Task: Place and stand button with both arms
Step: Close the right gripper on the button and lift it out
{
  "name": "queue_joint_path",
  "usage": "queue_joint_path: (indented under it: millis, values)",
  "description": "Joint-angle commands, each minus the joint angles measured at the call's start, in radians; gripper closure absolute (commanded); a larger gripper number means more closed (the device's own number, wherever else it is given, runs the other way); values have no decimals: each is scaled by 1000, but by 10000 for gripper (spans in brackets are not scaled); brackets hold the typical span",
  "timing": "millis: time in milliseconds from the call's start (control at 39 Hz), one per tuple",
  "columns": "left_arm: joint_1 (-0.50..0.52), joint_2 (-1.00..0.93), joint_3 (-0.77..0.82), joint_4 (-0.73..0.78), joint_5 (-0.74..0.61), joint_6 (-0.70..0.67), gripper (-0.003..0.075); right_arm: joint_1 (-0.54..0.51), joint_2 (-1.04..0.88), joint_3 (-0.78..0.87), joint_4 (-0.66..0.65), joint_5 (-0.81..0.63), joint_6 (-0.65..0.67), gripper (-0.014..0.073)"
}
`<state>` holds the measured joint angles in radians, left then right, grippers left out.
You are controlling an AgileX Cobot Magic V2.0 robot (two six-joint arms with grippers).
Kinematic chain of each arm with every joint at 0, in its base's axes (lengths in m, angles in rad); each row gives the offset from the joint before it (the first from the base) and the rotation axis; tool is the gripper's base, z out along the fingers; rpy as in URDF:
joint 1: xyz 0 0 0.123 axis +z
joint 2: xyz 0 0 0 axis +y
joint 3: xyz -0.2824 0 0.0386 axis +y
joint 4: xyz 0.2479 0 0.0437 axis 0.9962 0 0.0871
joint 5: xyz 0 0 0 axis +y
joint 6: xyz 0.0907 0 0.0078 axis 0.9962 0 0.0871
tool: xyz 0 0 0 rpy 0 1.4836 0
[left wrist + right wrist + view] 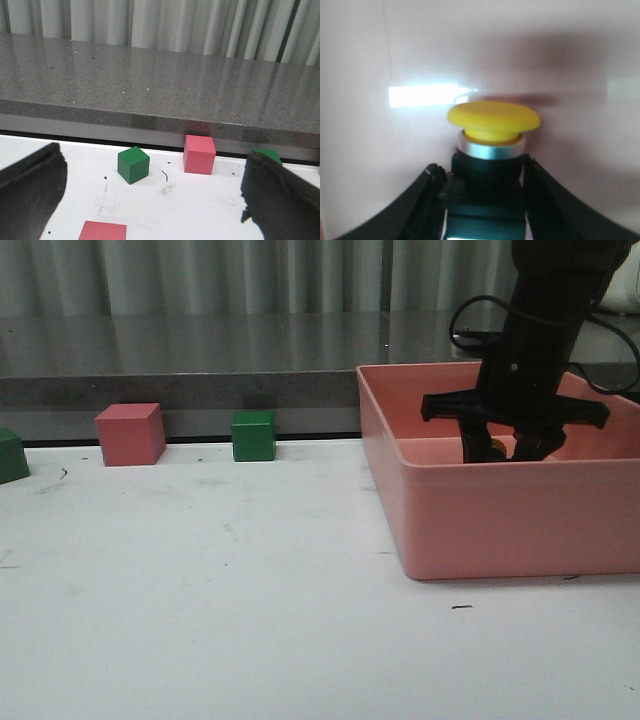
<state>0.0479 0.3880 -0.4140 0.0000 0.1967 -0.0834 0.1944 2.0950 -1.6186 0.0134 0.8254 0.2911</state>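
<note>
The button has a yellow mushroom cap, a silver collar and a black body with a bluish base. It is at the lower middle of the right wrist view against the pink bin's floor. My right gripper has a finger tight against each side of the black body. In the front view that gripper reaches down inside the pink bin, and only a yellow speck of the button shows between the fingers. My left gripper is wide open and empty above the table; it does not show in the front view.
A pink cube and a green cube stand along the table's back edge, with another green cube at the far left. The left wrist view shows a green cube, a pink cube and a pink block nearer.
</note>
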Motion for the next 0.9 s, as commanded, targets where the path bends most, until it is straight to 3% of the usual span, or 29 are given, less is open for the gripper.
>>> queue_joint_path:
  millis: [0,308,615,872]
  values:
    - [0,13,-40,-6,-82,-4,40,-3,-124,-34,-7,-18,-1,338]
    - [0,13,-40,-6,-82,-4,40,45,-300,-55,-3,52,-1,338]
    - [0,13,-40,-6,-82,-4,40,311,-309,-219,-3,102,-18,338]
    - [0,13,-40,-6,-82,-4,40,502,-169,-357,23,130,-18,338]
